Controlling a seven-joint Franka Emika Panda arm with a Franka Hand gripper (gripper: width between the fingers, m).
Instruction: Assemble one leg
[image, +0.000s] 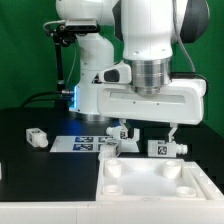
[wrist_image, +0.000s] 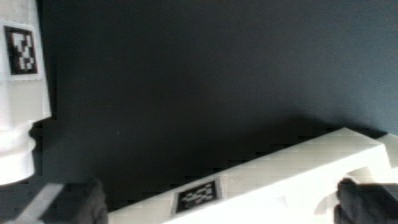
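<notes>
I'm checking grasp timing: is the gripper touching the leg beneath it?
Cannot tell. In the wrist view the leg lies between the open gripper's fingers, but blur hides any gap.

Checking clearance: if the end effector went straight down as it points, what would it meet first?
Probably the leg lying on the table under the open end effector, though depth is unclear.

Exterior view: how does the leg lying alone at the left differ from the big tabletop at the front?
Size: the leg is small; the tabletop is far larger.
Shape: the leg is a short, block-like post; the tabletop is a flat tray with round holes.
Markings: the leg shows a dark tag; the tabletop shows none here.
Both are white and rest on the black table.
</notes>
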